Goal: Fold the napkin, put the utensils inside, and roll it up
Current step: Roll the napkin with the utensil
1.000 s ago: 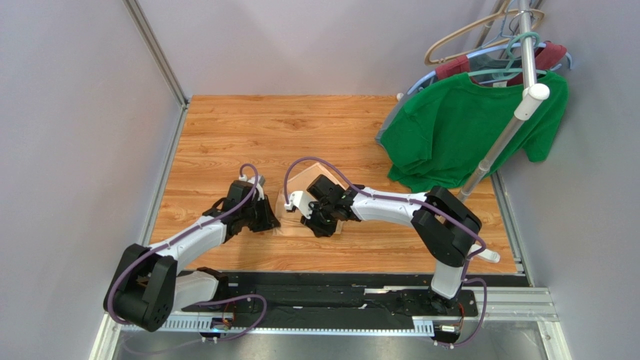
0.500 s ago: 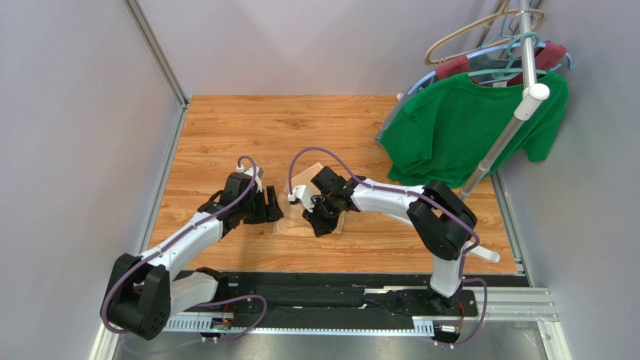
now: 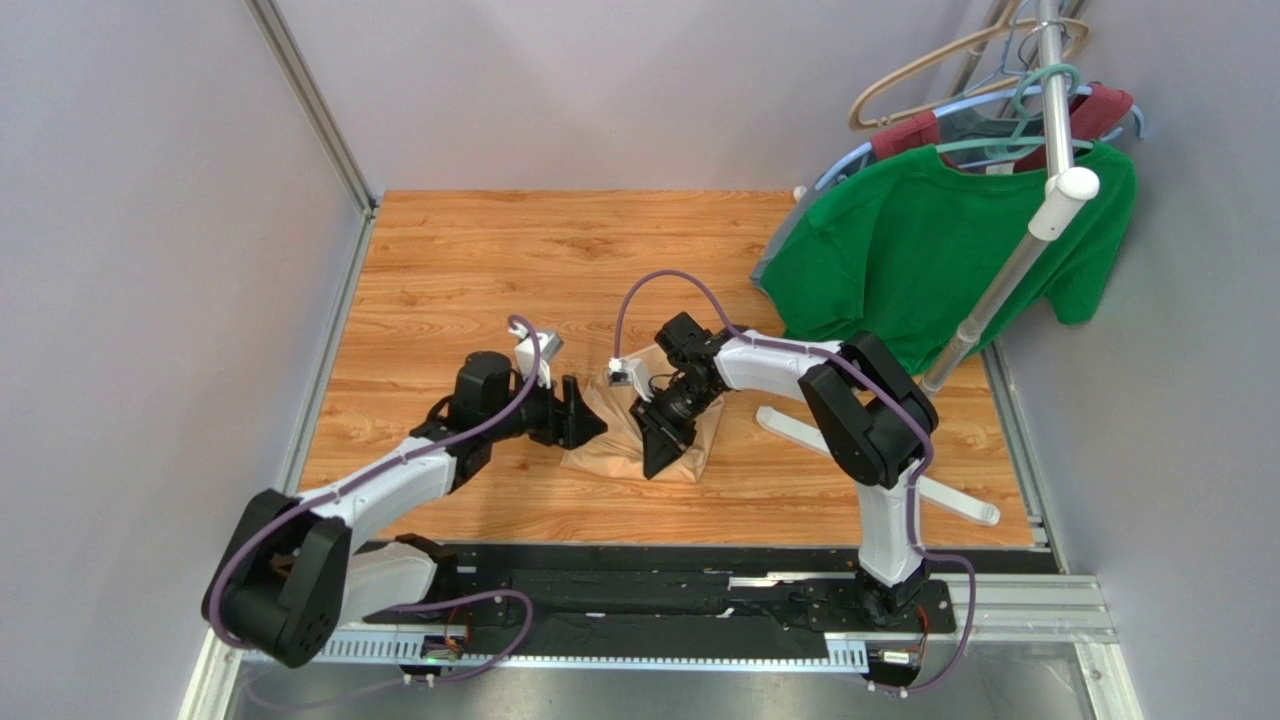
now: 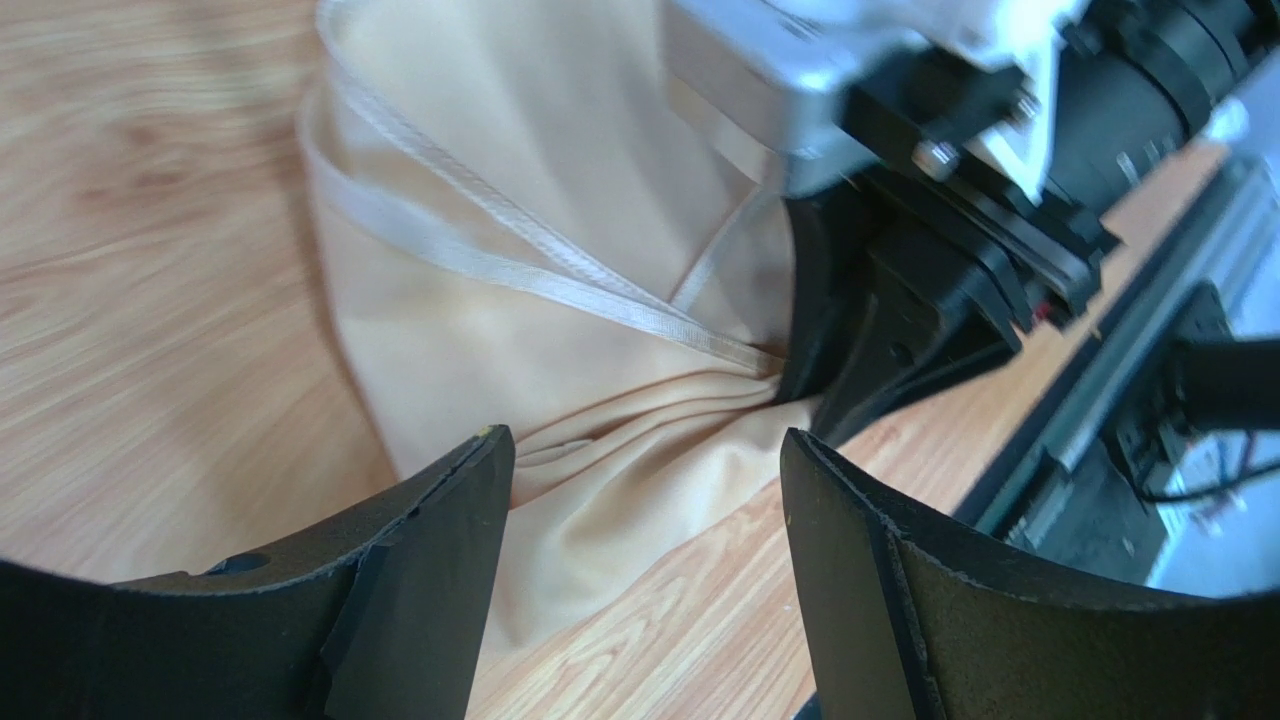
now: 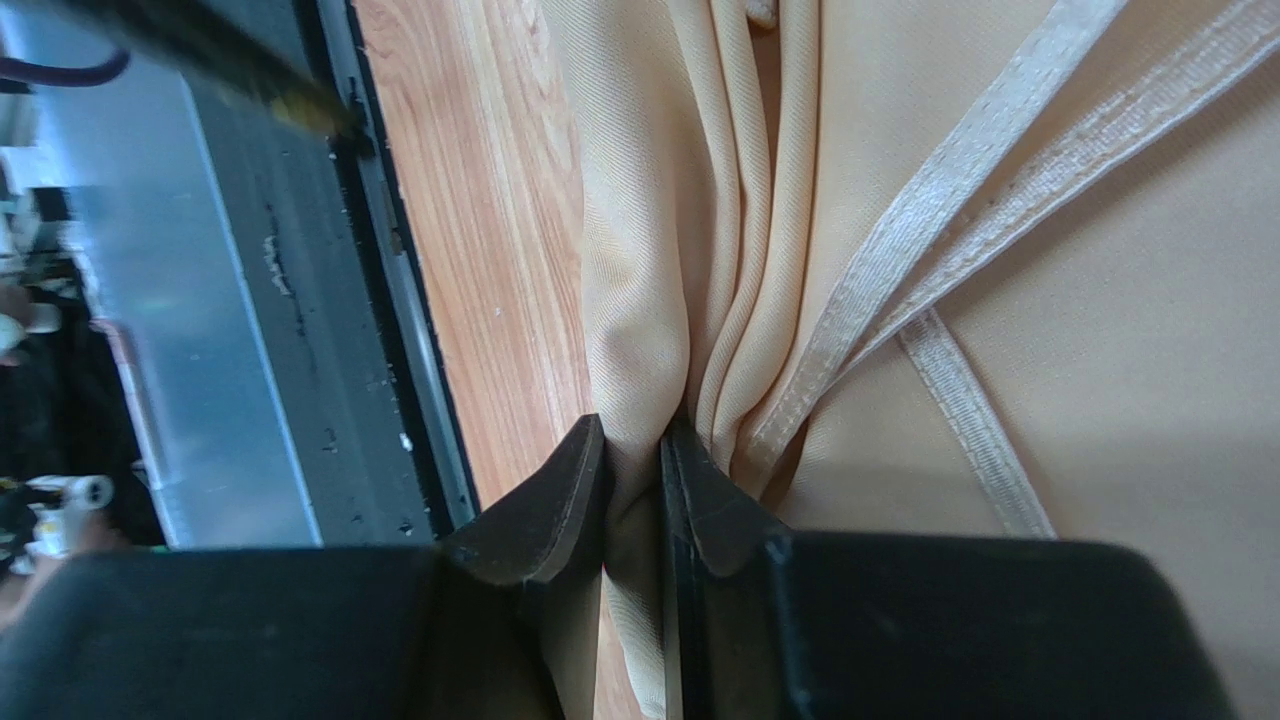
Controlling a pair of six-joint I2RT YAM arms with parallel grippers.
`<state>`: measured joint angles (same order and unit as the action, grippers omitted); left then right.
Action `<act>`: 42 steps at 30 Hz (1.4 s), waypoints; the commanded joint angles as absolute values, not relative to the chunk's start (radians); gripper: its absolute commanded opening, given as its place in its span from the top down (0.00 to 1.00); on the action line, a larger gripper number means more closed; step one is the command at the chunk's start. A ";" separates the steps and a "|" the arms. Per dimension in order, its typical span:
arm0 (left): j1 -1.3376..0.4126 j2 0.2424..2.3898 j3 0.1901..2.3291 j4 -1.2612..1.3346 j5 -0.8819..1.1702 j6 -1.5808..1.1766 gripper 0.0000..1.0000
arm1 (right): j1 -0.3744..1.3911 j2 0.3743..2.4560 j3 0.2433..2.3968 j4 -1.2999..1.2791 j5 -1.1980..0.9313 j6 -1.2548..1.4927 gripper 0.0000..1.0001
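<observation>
The peach-tan napkin [image 3: 613, 453] lies bunched and creased on the wooden table between my two grippers. My right gripper [image 3: 658, 447] is shut on a gathered fold of the napkin [image 5: 751, 240], with cloth squeezed between its fingertips [image 5: 634, 435]. The napkin's pale ribbons [image 5: 962, 165] fan out beyond them. Just to the left of the cloth, my left gripper [image 3: 588, 419] stands open. In its wrist view the napkin [image 4: 601, 270] lies past the gripper [image 4: 643, 443], with nothing between the fingers. The utensils are out of view.
A green T-shirt [image 3: 932, 255] hangs on a white rack [image 3: 1037, 225] at the back right. One rack leg [image 3: 842, 443] lies on the table beside my right arm. Grey walls stand on both sides. A black and metal rail [image 3: 676, 600] runs along the near edge.
My left gripper has opened and let go of the napkin, then moved right. The right gripper has pulled the cloth right and toward the near edge, bunching it.
</observation>
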<state>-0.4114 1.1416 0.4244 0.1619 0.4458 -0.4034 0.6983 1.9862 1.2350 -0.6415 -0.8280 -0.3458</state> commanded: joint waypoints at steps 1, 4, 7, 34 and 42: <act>-0.445 1.249 0.439 0.351 0.618 -0.356 0.26 | 0.666 2.068 1.232 -0.715 -0.857 -0.385 1.00; -0.480 1.281 0.451 0.379 0.634 -0.338 0.26 | 0.649 2.083 1.238 -0.718 -0.877 -0.387 1.00; -0.511 1.307 0.459 0.387 0.638 -0.324 0.26 | 0.637 2.092 1.244 -0.719 -0.888 -0.385 1.00; -0.655 1.539 0.555 0.278 0.603 -0.236 0.36 | 0.568 2.161 1.258 -0.716 -0.971 -0.359 1.00; -0.683 1.575 0.569 0.195 0.568 -0.236 0.53 | 0.538 2.166 1.252 -0.698 -0.996 -0.337 1.00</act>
<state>-0.6575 1.5581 0.5575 0.2741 0.5751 -0.2577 0.5617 2.1296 1.2575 -0.7647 -1.0988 -0.3164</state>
